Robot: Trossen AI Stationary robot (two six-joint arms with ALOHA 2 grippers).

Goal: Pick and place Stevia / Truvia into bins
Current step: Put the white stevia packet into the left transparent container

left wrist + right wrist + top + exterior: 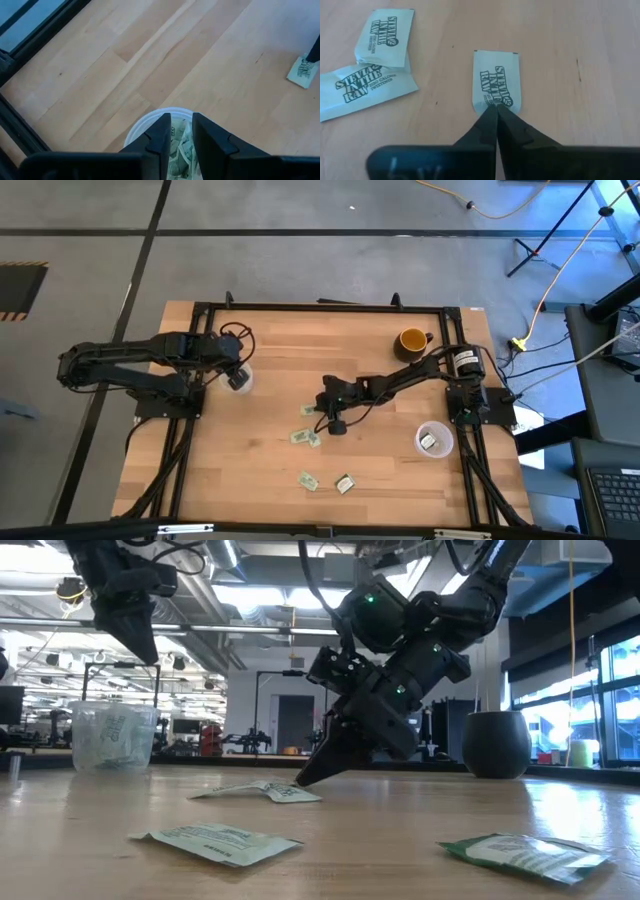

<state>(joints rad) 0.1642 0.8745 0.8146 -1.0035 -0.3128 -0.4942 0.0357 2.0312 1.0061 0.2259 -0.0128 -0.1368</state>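
Observation:
Several pale green Stevia packets lie flat on the wooden table point(250, 480). One packet point(495, 80) lies under my right gripper point(496, 107), which is shut with its tips at the packet's near short end; the same packet point(265, 790) shows in the low view. Two more packets point(370, 65) overlap beside it. My left gripper point(181, 137) hovers over the left clear cup point(145, 125), its fingers open by a narrow gap. That cup point(113, 735) holds several packets. The right clear cup point(433, 440) also holds packets. My right gripper has its shut fingertips on the short end point(492, 102) of one Stevia packet, at the middle of that edge. The fingers point(335, 750) slant down from the table's right side and lie along the packet. The packet lies flat on the table.
A dark mug with a yellow-orange inside point(412, 340) stands near the far right corner. Two loose packets point(307, 479) point(345, 484) lie toward the near edge, showing close up as packets point(215, 840) point(525, 852) in the low view. Black frame rails point(185, 470) run along the table's sides.

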